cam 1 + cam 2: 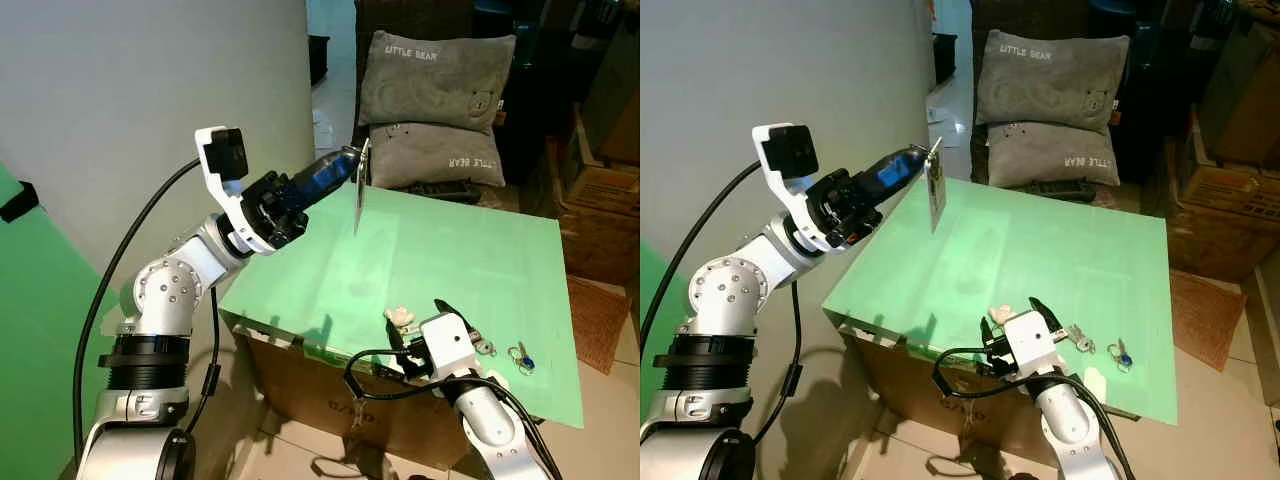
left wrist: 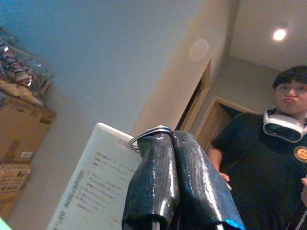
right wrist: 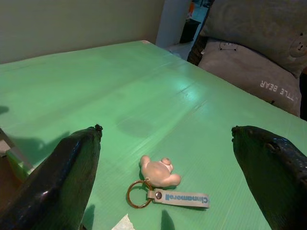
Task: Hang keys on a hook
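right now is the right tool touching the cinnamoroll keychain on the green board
Apart. In the right wrist view the right tool is open, its fingers standing wide on either side of the keychain, with bare green board between each finger and it.

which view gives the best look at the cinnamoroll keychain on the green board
The right wrist view: the Cinnamoroll keychain lies between the open right pincer fingers, with its pale charm, ring and lettered strap all clear. In the left eye view it is a small pale blob by the wrist; the right eye view shows much the same.
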